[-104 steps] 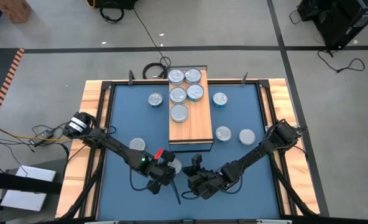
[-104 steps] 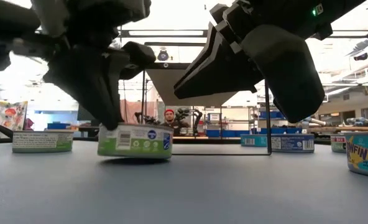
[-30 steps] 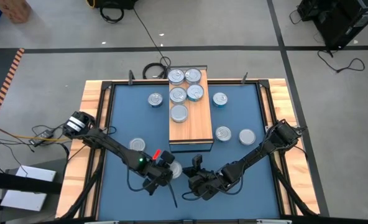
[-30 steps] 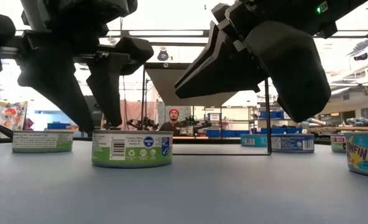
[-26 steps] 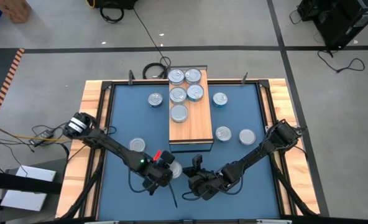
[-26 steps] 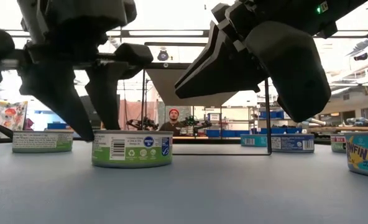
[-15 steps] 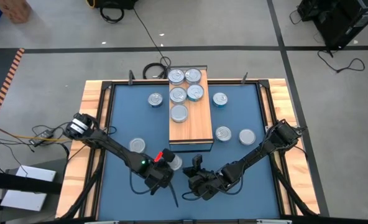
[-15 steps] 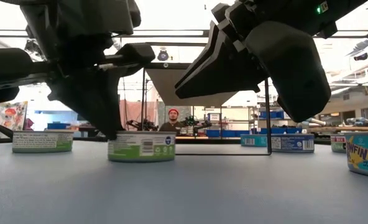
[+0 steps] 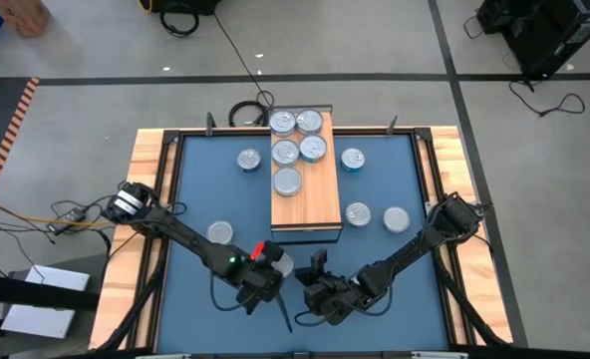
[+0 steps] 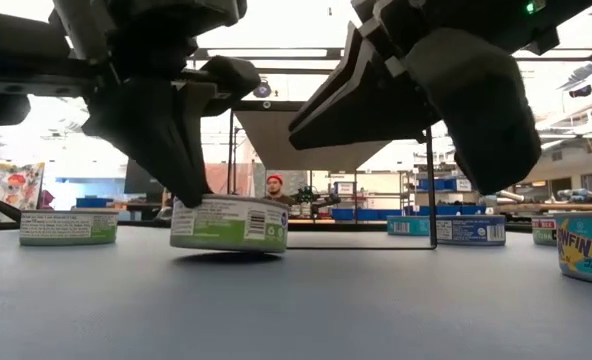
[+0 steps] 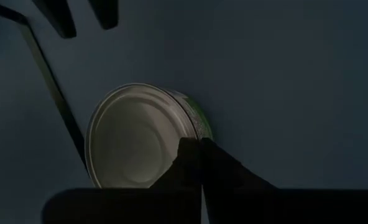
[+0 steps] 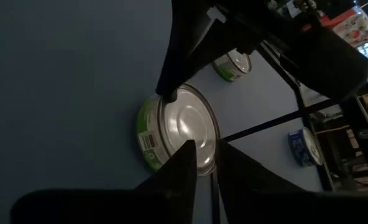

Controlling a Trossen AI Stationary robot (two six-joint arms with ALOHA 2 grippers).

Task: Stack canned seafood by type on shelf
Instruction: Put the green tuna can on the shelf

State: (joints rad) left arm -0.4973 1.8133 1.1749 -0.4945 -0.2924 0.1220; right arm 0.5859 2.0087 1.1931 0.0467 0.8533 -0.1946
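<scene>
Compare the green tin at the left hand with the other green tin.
The handled tin has the shut left hand on its lid edge; the other green tin stands untouched. The handled tin lies nearer the front, the other green tin farther left. Both have green-and-white sides and sit on the blue mat.

"FIN" in yellow letters on the blue tin (image 10: 588, 247) at the low view's right edge
</scene>
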